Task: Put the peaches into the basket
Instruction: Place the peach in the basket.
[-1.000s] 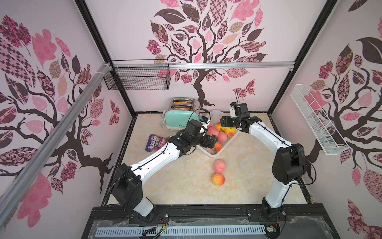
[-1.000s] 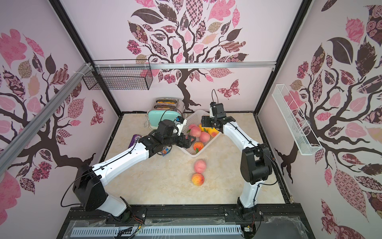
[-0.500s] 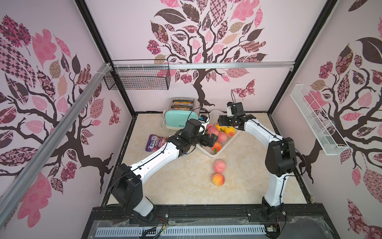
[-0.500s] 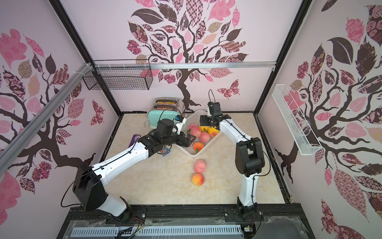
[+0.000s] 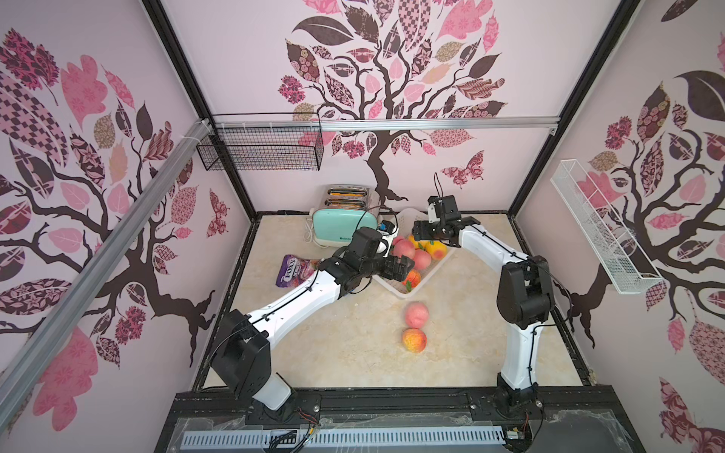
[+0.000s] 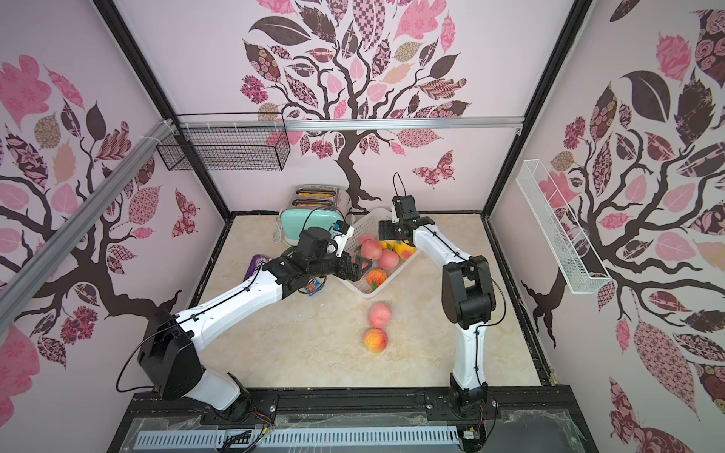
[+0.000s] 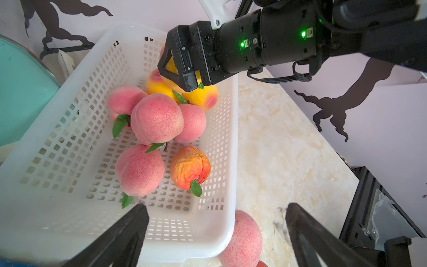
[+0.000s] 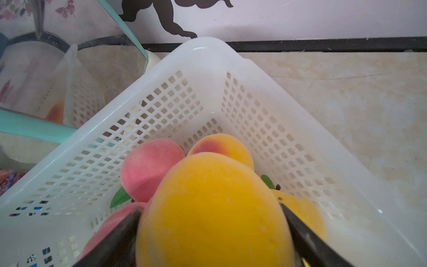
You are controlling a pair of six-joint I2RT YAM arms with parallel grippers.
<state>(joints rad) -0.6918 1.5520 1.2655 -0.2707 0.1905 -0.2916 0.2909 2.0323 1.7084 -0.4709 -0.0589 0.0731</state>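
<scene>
**Worktop** (image 5: 353, 353): beige, stone-patterned surface enclosed by pink walls with a tree motif.

**White wire shelf** (image 5: 600, 231): fixed to the wall beside the right arm (image 5: 486, 247).

**Black wire basket** (image 5: 261, 149): hung high at the far corner on the side of the left arm (image 5: 298, 302).

**Basket** (image 5: 410, 217): white and perforated, set cornerwise at the far middle of the worktop, just beside the mint-green toaster (image 5: 337, 231).

**Purple sweet bag** (image 5: 294, 270): flat on the worktop nearer than the toaster, partly covered by the left arm.

**Left tool** (image 7: 216, 208): jaws spread wide with nothing gripped, poised above the basket's near corner.

**Right tool** (image 8: 210, 219): clamped on a yellow peach (image 8: 215, 208) and held over the basket's far end. Whether this fruit rests on those beneath cannot be told.

**Peaches** (image 5: 406, 249): the left wrist view shows what lies in the basket.
- Four pink fruits (image 7: 157, 120).
- One wrinkled orange fruit (image 7: 190, 167).
- Two yellow fruits (image 7: 204, 96) below the gripped one.

Two more lie outside on the worktop:
- A pink peach (image 5: 416, 314) near the basket's near corner.
- An orange-red peach (image 5: 414, 340) just beside it, towards the robot.
</scene>
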